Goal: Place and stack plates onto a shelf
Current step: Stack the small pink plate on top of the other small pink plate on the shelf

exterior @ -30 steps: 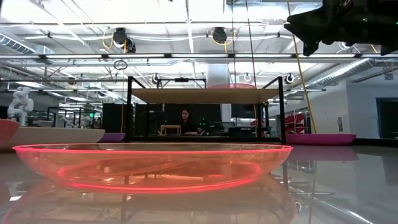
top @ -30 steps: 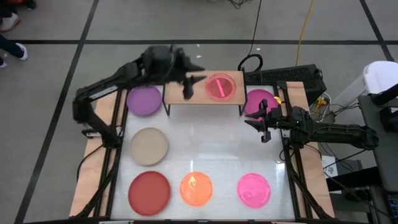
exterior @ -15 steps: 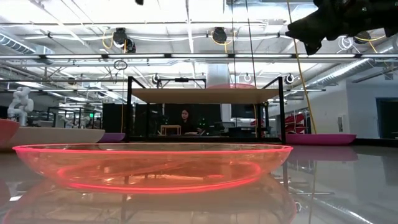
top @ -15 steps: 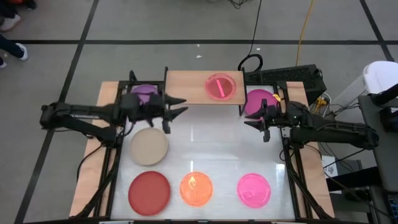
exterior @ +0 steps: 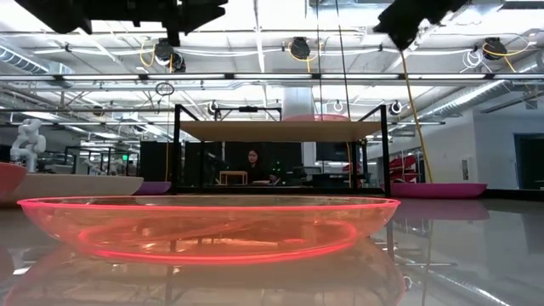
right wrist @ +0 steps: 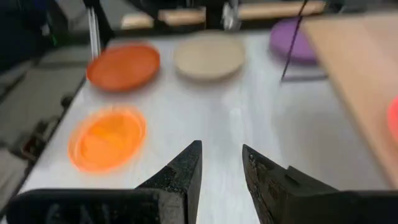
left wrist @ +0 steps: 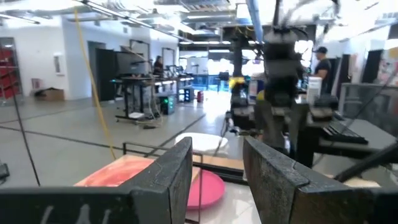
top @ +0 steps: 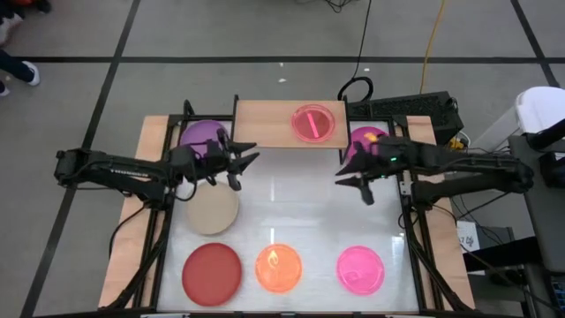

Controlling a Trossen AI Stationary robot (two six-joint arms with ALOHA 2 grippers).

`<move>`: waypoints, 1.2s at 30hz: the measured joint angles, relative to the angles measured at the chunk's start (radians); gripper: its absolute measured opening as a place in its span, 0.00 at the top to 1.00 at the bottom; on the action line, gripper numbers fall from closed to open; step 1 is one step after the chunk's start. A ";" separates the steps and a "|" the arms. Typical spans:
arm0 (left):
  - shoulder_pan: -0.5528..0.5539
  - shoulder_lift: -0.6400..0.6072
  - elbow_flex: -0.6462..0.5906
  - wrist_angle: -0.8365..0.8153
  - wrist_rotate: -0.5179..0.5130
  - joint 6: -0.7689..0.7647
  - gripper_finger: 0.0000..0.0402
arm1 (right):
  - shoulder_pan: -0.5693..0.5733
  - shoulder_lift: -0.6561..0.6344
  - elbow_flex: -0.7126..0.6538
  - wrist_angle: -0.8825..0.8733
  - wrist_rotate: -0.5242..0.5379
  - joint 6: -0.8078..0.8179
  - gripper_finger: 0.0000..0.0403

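Observation:
The light-wood shelf (top: 274,124) stands at the table's far edge, and one translucent pink plate (top: 313,123) lies on its right half. On the white table lie the purple plate (top: 201,135), magenta plate (top: 366,141), beige plate (top: 212,210), red plate (top: 212,269), orange plate (top: 278,268) and a second pink plate (top: 360,269). No green plate shows. My left gripper (top: 238,163) hangs open in front of the shelf's left end, right of the purple plate. My right gripper (top: 353,181) hangs open below the shelf's right end, beside the magenta plate.
The table has a wooden frame with black rails along its left side (top: 159,221) and right side (top: 410,230). Cables and a dark box (top: 415,110) sit behind the shelf's right end. White tabletop (top: 291,203) shows between the two grippers.
My left arm has swung off the shelf's left end, toward the table's left and near side, and dropped a little, still high over the table by the purple plate. My right gripper has moved a little toward the table's left. No plate has moved.

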 joint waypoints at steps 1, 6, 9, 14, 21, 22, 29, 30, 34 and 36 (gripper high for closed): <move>0.000 0.000 0.000 -0.001 -0.001 -0.002 0.63 | 0.009 0.027 0.002 -0.007 -0.001 -0.006 0.76; -0.007 0.000 0.000 -0.012 0.001 -0.002 0.63 | 0.047 0.130 0.002 -0.139 -0.003 -0.010 0.76; -0.009 0.000 0.000 -0.012 0.001 0.002 0.63 | 0.071 0.178 0.001 -0.229 -0.001 -0.007 0.76; -0.008 0.000 0.000 -0.012 0.001 0.002 0.63 | 0.122 0.215 -0.042 -0.257 -0.004 0.081 0.76; -0.009 0.000 0.000 -0.012 -0.004 -0.001 0.63 | 0.184 0.223 -0.185 -0.210 -0.159 0.176 0.76; -0.009 0.000 0.000 -0.011 -0.004 -0.001 0.63 | 0.196 0.223 -0.209 -0.190 -0.184 0.199 0.76; -0.009 0.000 0.000 -0.010 -0.004 -0.001 0.63 | 0.289 0.223 -0.368 0.042 -0.265 0.326 0.76; -0.009 0.000 0.000 -0.010 -0.004 0.004 0.63 | 0.299 0.223 -0.385 0.078 -0.265 0.341 0.76; -0.009 0.000 0.000 -0.009 -0.004 0.010 0.63 | 0.330 0.223 -0.441 0.185 -0.265 0.403 0.76; -0.009 0.000 0.000 -0.009 0.000 0.005 0.63 | 0.343 0.223 -0.460 0.226 -0.264 0.430 0.76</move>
